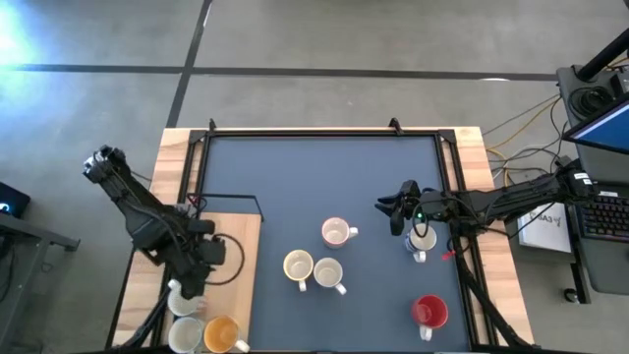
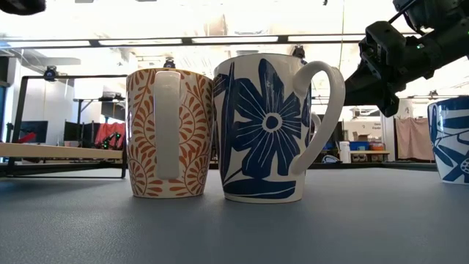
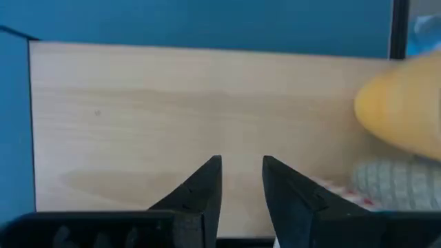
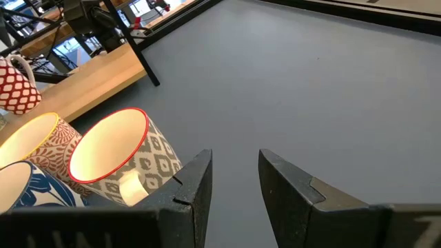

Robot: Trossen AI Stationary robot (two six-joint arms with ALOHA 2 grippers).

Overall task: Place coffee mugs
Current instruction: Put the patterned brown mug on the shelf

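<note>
Wooden board (image 3: 172,110) beneath left gripper (image 3: 241,180), seemingly empty, narrowly parted; right gripper (image 4: 234,172) likewise.

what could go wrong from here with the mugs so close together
1. Three mugs crowd mid-table; the orange-patterned mug and the blue-flower mug look to be touching, so gripping one may nudge the other.
2. The right gripper, fingers apart and empty, hovers beside a mug and may bump it.
3. The left gripper hangs over the wooden board near the yellow mug.
</note>
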